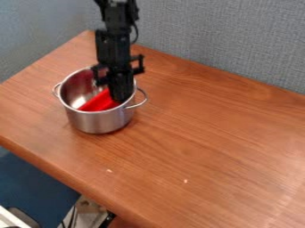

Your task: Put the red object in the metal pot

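Observation:
The metal pot (93, 119) stands on the left part of the wooden table, shiny and round, with a loop handle on its right rim. Inside it the red object (98, 102) lies slanted, its upper end toward the right wall. My black gripper (120, 95) comes steeply down from above, and its tip is inside the pot at the right end of the red object. The fingers look pressed together. The tip hides where it meets the red object, so I cannot tell whether it grips it.
The brown wooden table (202, 134) stretches to the right and front of the pot. A grey wall rises behind it. The table's front edge runs diagonally at lower left, with dark floor below.

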Motion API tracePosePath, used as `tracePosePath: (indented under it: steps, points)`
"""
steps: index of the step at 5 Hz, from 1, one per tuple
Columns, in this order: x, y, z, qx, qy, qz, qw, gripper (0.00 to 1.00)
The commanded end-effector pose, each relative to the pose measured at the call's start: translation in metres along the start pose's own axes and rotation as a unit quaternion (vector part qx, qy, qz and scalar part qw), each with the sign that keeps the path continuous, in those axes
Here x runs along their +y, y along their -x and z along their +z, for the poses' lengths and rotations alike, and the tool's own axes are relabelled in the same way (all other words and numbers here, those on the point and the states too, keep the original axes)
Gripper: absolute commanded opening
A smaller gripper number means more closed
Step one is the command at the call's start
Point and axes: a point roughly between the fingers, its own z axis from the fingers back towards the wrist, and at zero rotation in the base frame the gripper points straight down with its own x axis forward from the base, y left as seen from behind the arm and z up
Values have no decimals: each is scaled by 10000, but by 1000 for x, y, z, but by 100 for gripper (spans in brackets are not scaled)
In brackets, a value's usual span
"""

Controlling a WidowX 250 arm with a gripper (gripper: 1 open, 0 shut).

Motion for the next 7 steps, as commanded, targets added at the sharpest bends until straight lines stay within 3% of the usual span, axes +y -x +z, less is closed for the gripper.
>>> tracePosePath:
  steps: [1, 2, 4, 7]
  points:
    - [12, -9, 36, 171, 122, 100, 9997, 0]
    - [23, -25, 55, 272, 133, 152, 9994, 0]
    - [22, -37, 55, 532, 233, 3, 9983, 0]
    - [18, -42, 4, 1215, 208, 67, 9924, 0]
